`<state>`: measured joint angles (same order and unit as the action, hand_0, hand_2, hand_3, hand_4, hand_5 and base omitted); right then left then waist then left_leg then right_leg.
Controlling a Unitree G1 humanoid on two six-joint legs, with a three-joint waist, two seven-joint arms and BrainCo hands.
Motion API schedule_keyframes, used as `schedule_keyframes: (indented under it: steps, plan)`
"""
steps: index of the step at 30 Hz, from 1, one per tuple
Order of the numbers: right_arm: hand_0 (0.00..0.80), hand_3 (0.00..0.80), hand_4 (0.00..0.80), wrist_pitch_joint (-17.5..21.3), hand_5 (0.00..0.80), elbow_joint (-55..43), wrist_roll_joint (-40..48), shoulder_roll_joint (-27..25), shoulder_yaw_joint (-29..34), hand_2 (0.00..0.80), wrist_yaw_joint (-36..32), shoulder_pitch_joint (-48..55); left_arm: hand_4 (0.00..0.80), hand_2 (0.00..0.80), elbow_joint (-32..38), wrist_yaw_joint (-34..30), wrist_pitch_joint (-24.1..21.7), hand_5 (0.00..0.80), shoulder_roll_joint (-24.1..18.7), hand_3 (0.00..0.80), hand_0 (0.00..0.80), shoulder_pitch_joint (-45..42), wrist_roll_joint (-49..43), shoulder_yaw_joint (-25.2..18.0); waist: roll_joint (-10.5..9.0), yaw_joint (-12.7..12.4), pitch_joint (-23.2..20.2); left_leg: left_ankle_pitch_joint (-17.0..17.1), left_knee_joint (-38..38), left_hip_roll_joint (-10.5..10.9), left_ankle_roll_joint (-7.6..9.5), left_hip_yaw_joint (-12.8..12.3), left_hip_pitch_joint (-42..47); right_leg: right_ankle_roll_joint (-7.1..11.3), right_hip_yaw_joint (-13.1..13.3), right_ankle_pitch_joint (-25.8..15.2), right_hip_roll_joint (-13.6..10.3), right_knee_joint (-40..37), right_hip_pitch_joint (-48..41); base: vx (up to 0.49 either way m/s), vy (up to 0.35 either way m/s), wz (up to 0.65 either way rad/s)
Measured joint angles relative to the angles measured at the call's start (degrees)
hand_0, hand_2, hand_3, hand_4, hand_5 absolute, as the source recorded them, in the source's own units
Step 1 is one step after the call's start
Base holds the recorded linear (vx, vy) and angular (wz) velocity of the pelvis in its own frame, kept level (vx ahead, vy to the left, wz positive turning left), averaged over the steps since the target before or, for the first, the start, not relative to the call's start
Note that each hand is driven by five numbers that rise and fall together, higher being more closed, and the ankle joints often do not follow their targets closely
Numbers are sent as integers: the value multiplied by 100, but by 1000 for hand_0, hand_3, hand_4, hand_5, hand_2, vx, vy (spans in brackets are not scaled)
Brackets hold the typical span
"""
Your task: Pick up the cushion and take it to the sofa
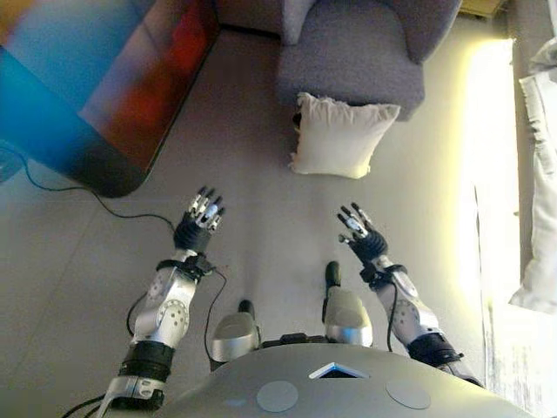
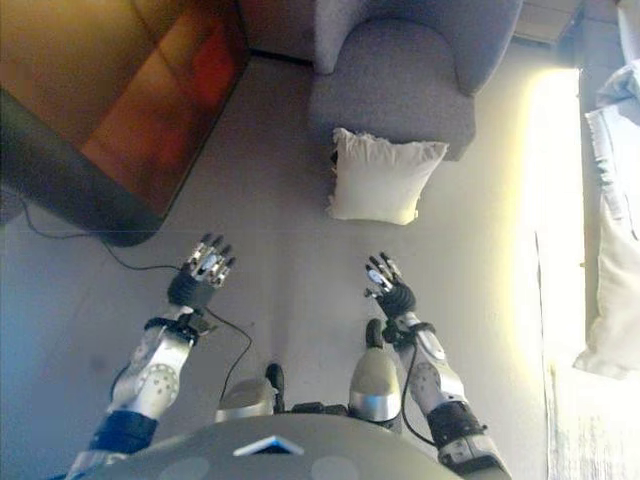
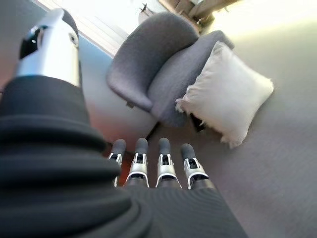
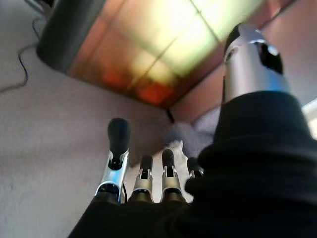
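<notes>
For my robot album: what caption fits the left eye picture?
Both open hands, left and right, reach toward a white cushion leaning against a grey armchair.

Silver-grey arms, dark ribbed wrists, dark-tipped fingers [image 3: 141, 163].

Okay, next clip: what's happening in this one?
The robot stands facing a white cushion that sits on the floor, propped against the front of a grey armchair. Both hands are held out in front with fingers straight and nothing in them: the left hand and the right hand are short of the cushion and not touching it. The pickup has not yet begun. A dark-edged table is off to the left.
</notes>
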<state>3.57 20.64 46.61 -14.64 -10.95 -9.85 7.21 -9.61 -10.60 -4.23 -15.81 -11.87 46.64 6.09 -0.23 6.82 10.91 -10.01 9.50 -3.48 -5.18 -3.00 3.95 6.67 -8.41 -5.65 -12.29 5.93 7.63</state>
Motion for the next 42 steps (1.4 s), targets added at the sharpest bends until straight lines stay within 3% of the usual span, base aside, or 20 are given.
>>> schedule_keyframes:
  steps: [3,7,9,10,11,12,14,16,17,19,21,23,26,29,34,36,37,38,39,42]
  plan:
    - [0,0,0,4,0,1,4,57,26,0,-31,-34,0,0,45,-67,-8,0,-1,0,0,-45,-92,-33,-2,-5,-15,18,-191,-132,-13,17,159,-12,8,198,92,266,8,409,-190,11]
    - [0,0,0,-161,0,-238,-5,115,-259,0,-27,-67,0,0,198,58,-7,0,-54,0,0,-78,-89,-37,-130,30,-58,-37,-265,-180,-96,5,413,48,290,763,60,1307,367,342,-174,-1]
    - [0,0,0,-304,0,-236,-69,140,-330,0,-33,-94,0,0,226,218,-8,0,-129,0,0,-85,-85,-106,-115,34,-196,-137,-269,-383,-215,-2,504,41,354,1002,259,1690,669,320,-181,-11]
    - [0,0,0,-372,0,-244,-92,155,-331,0,-74,-90,0,0,293,278,-7,0,-210,0,0,-94,-78,-167,-192,38,-264,-200,-250,-480,-332,-37,591,-47,354,1037,409,1623,647,333,-232,-6]
    - [0,0,0,-410,0,-217,-93,128,-324,0,-98,-91,0,0,318,341,-8,0,-242,0,0,-89,-77,-186,-187,29,-301,-249,-32,-631,-415,-66,609,-281,360,1153,567,1701,600,324,-242,-15]
    - [0,0,0,-410,0,-174,-93,132,-318,0,-118,-100,0,0,335,373,-8,0,-285,0,0,-83,-76,-165,-278,17,-362,-210,514,-683,-468,-145,399,-385,373,1219,685,1694,559,350,-257,-27]
    - [0,0,0,-393,0,-157,-93,94,-312,0,-211,-96,0,0,334,456,-7,0,-215,0,0,-70,-76,-121,-437,-46,-516,214,1611,-717,-399,-45,-164,-571,475,1232,736,1619,539,281,-166,-52]
    - [0,0,0,-379,0,-125,-92,43,-310,0,-244,-79,0,0,332,517,-5,0,-72,0,0,-16,-76,6,-434,-64,-602,695,2029,-717,-340,193,-371,-740,477,1294,807,1572,435,238,-55,-37]
    - [0,0,0,-379,0,-63,-91,38,-298,0,-243,-49,0,0,332,520,0,0,28,0,0,45,-76,36,-432,-55,-599,919,2217,-713,-185,258,-424,-831,481,1293,822,1506,332,235,24,-12]
    - [0,0,0,-379,0,4,-90,1,-295,0,-248,35,0,0,331,503,-4,0,125,0,0,169,-80,179,-429,-79,-602,884,2420,-646,-142,264,-678,-956,447,1274,813,1304,160,243,94,2]
    - [0,0,0,-372,0,-2,-88,-64,-281,0,-251,101,0,0,332,485,-4,0,125,0,0,154,-79,227,-376,-95,-615,879,2132,-664,-147,55,-848,-1003,356,1248,866,1055,-26,236,144,16]
    - [0,0,0,-356,0,-3,-83,-55,-276,0,-249,232,0,0,333,476,-5,0,118,0,0,174,-76,222,-310,-173,-629,875,1338,-733,-155,-171,-944,-987,277,1197,992,666,-297,319,135,36]
    - [0,0,0,-211,0,-3,-26,-103,-279,0,-249,292,0,0,329,415,-7,0,125,0,0,152,-77,229,-99,-486,-491,971,-290,-698,-129,-171,-1020,-1064,499,1077,1227,172,-678,434,110,12]
    - [0,0,0,-172,0,5,-24,-162,-326,0,-326,302,0,0,323,385,-35,0,120,0,0,69,-76,215,74,-864,-315,1287,-1323,-716,-194,-146,-1141,-1012,809,1093,1280,-41,-959,473,107,-32]
    - [0,0,0,-193,0,10,-43,-203,-322,0,-613,324,0,0,291,274,-216,0,126,0,0,-148,-69,165,194,-1121,-129,1341,-1278,-894,-232,41,-1564,-661,1431,1412,1215,-113,-1363,514,223,-42]
    - [0,0,0,-242,0,12,-44,-242,-342,0,-709,317,0,0,284,268,-324,0,118,0,0,-165,-18,115,304,-1223,-127,1317,-943,-933,-302,7,-1504,-365,1636,1631,1020,-106,-1511,461,324,-89]
    - [0,0,0,-269,0,32,-44,-155,-371,0,-705,253,0,0,272,270,-392,0,59,0,0,-62,36,32,110,-1256,1,1553,-640,-715,-326,-69,-1494,-281,1694,1720,704,-98,-1613,487,322,-104]
    - [0,0,0,-277,0,28,-48,-113,-542,0,-692,163,0,0,279,287,-438,0,-23,0,0,44,39,-100,-13,-1365,129,1624,-347,-580,-229,-187,-1496,-254,1612,1853,521,194,-1563,413,258,-88]
    - [0,0,0,-299,0,30,-50,5,-620,0,-657,143,0,0,274,291,-438,0,-168,0,0,161,38,-134,-98,-1390,145,1556,35,-516,12,-229,-1591,-198,1434,1960,473,500,-1559,391,263,-58]
    - [0,0,0,-346,0,-7,-35,221,-649,0,-503,32,0,0,402,266,-448,0,-433,0,0,409,32,-313,-213,-1516,114,866,938,-318,299,-481,-1696,-132,878,2013,139,1890,-1612,376,317,-31]
